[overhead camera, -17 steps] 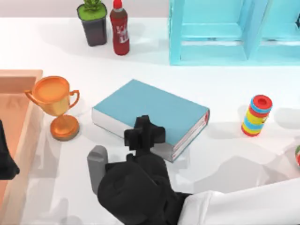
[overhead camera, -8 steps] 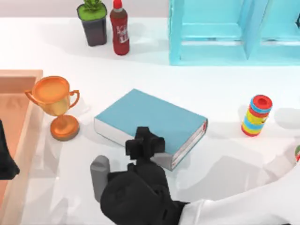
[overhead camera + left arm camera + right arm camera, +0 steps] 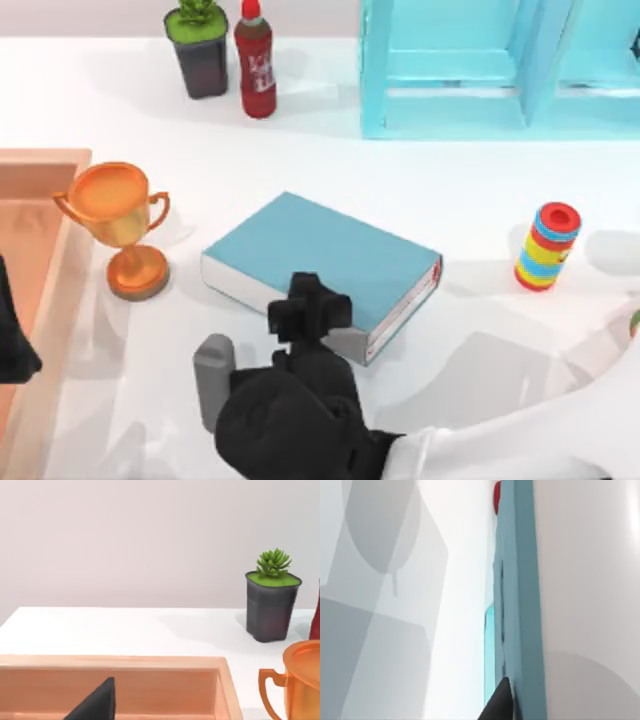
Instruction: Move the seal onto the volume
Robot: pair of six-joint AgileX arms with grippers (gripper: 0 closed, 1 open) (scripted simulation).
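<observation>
The top view looks steeply down on the whole table [image 3: 470, 190], the volume [image 3: 325, 258] near its centre. The left wrist view sits low at the table's left, facing level across the wooden tray [image 3: 150, 662] toward the potted plant [image 3: 272, 600] and trophy [image 3: 300, 680], both shared with the top view. The right wrist view looks from very close along the volume's cover.

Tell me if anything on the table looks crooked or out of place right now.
The teal book lies at an angle to the table edges rather than square, with the right pincer over its near edge. The orange trophy, red bottle and striped cylinder all stand upright; nothing looks spilled.
</observation>
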